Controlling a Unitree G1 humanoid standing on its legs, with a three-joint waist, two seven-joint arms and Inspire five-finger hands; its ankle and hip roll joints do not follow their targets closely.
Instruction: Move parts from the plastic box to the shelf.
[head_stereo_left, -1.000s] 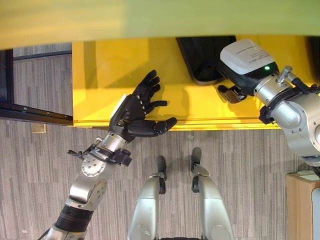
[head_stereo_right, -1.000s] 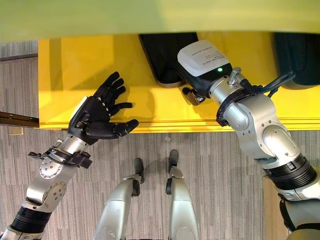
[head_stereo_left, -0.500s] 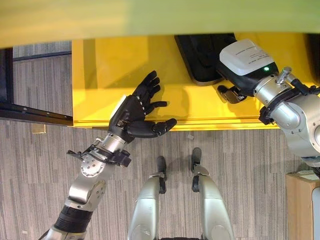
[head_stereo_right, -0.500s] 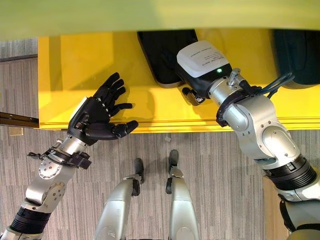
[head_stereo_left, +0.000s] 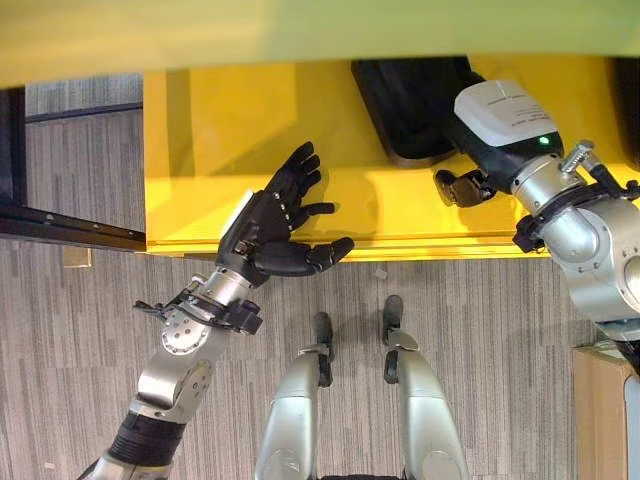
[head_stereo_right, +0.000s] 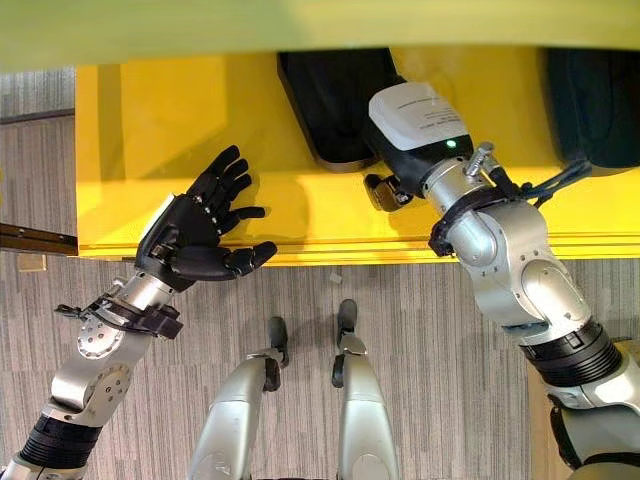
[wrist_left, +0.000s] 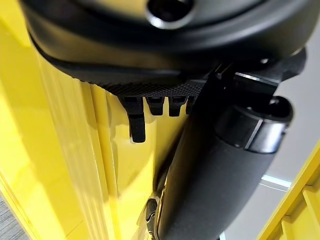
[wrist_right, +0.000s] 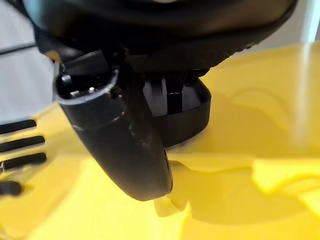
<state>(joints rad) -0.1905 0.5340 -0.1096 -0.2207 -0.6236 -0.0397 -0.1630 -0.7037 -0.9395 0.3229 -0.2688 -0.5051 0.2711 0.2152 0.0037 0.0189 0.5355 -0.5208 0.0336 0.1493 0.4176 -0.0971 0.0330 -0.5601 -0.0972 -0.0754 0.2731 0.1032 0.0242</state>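
- Two hands are seen over a yellow shelf: the left hand at the shelf's front edge, the right hand further in, beside a black part.
- The black part is laid flat on the shelf board, with its long axis running from the front edge toward the back and its rounded end nearest the robot; its far end is cut off by the yellowish band across the top of the view.
- The part lies directly ahead of the right hand, which is by far the nearer; the left hand is well apart from it, across bare yellow board.
- The right hand, with its white-covered wrist unit, is open and does not grip the part; the thumb is seen, free above the shelf.
- The left hand is spread wide and holds nothing.
- Open board is left beside the part toward the left, and a narrower strip toward the front lip.
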